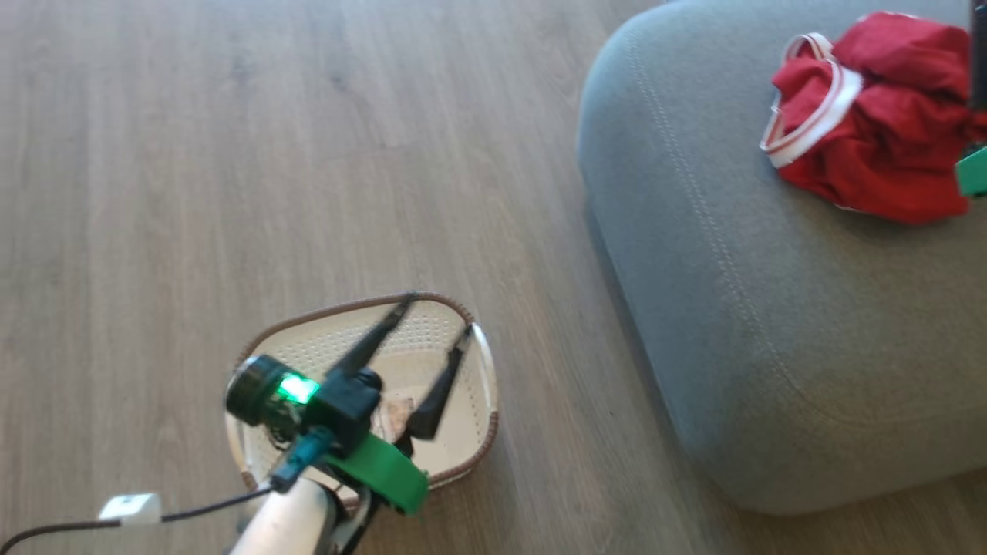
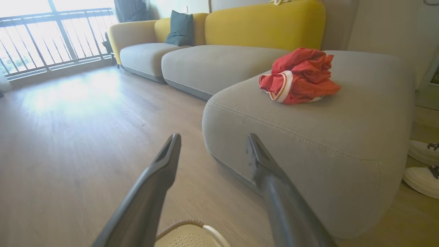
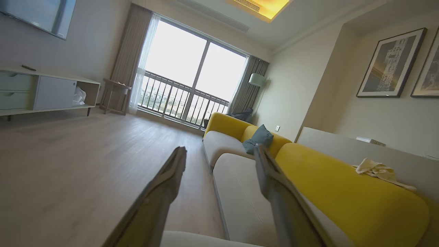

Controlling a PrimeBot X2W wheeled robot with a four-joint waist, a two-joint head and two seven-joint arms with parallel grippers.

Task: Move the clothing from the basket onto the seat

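Red clothing (image 1: 879, 123), crumpled heap with white red-striped trim bands, on the grey seat (image 1: 732, 308), well apart from the cream basket (image 1: 493, 416) on the floor (image 1: 231, 154), left gripper (image 1: 440, 314) spread above the basket, right gripper (image 3: 220, 148) parted, both empty.

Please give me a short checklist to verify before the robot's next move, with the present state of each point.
1. The clothing lies on the seat: ok.
2. The clothing sits well in from the seat's rounded corner, not hanging over: ok.
3. The basket is emptied: no red fabric shows, only a paper label, but part of its floor is hidden: cannot tell.
4. The left gripper, above the basket, is open and holds nothing: ok.
5. The right gripper is open and holds nothing: ok.
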